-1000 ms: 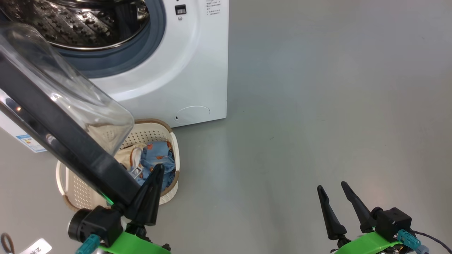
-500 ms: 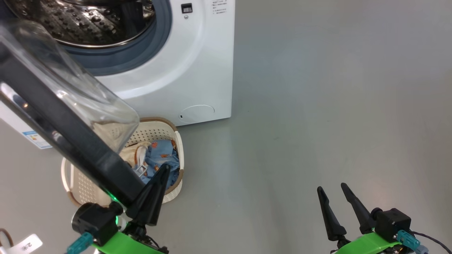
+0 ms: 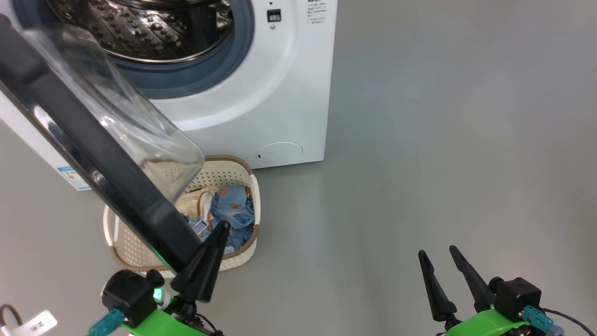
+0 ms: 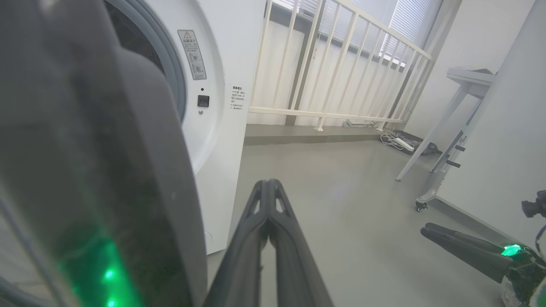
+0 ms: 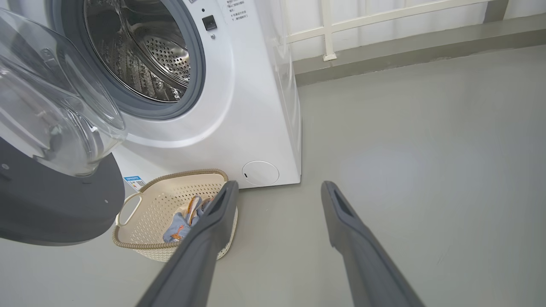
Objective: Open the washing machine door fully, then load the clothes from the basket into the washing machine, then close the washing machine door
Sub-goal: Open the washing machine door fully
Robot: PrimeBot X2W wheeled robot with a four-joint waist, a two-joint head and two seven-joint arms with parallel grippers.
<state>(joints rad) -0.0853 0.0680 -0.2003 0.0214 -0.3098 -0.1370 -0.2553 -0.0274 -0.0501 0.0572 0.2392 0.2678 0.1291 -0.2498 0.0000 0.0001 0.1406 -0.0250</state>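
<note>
Left wrist view: warning label [image 4: 192, 54] (triangle symbol) on washing machine [image 4: 226, 64]; unreadable.

Bright even light, soft sheen on floor [image 3: 443, 116], glints on washing machine door [image 3: 109, 133] glass, left wrist foreground blurred

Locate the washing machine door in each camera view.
Head view: washing machine door, diagonal across the left.
Left wrist view: door's dark rim, close up, at left.
Right wrist view: door at left edge, glass bulging.
Shared landmark: black latch slot on the washing machine.
</note>
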